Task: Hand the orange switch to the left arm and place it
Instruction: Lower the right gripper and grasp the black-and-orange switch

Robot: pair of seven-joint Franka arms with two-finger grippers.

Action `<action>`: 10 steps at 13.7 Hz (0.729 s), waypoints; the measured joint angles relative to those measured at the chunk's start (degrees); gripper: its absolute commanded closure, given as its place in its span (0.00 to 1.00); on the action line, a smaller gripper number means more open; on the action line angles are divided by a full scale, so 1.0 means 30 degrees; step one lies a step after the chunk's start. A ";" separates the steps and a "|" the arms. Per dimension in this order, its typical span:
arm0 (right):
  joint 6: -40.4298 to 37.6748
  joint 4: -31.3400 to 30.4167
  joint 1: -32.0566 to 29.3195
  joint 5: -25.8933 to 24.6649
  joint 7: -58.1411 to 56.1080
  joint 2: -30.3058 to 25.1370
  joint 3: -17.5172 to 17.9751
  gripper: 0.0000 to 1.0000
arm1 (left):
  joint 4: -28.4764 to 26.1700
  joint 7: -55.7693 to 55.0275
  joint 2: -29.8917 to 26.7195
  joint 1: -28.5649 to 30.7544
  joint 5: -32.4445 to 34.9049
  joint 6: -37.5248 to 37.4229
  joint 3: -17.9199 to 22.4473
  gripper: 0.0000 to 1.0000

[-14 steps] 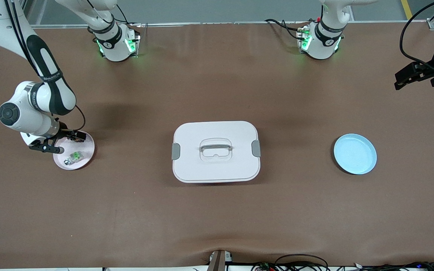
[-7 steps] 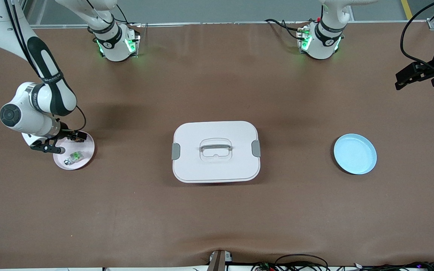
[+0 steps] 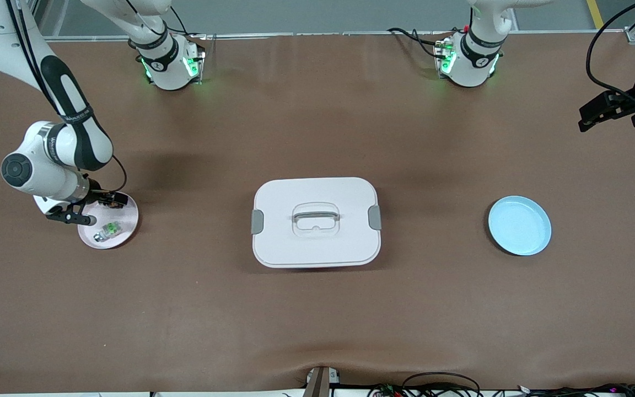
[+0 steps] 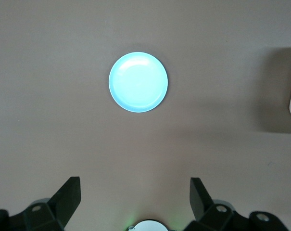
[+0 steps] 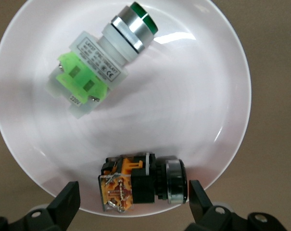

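I am holding the right gripper (image 5: 131, 195) still, fingers spread, astride the orange switch (image 5: 143, 182); left gripper (image 4: 135, 197) waiting, fingers spread.

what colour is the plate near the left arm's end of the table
Pale blue, plain, with nothing on it; the plate shows best in the left wrist view.

Both arms (image 3: 58, 127) were glossy white with black joint bands and small grey lettering. Their round bases (image 3: 171, 63) glowed green, and black cables trailed from them. The fingers (image 5: 68, 199) were matte black, angular, with small mounting holes.
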 measured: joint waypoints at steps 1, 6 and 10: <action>0.0000 0.0000 -0.0012 0.0000 0.0000 0.0013 -0.0001 0.00 | 0.0000 0.0000 0.0000 0.0000 0.0000 0.0000 0.0000 0.00; -0.0002 0.0002 -0.0044 0.0000 0.0000 0.0108 -0.0003 0.08 | 0.0000 0.0000 0.0000 0.0000 0.0000 0.0000 0.0000 0.00; 0.0008 0.0064 -0.0044 -0.0003 -0.0025 0.0296 0.0003 0.54 | 0.0005 0.0000 0.0000 0.0001 0.0001 0.0000 0.0000 0.00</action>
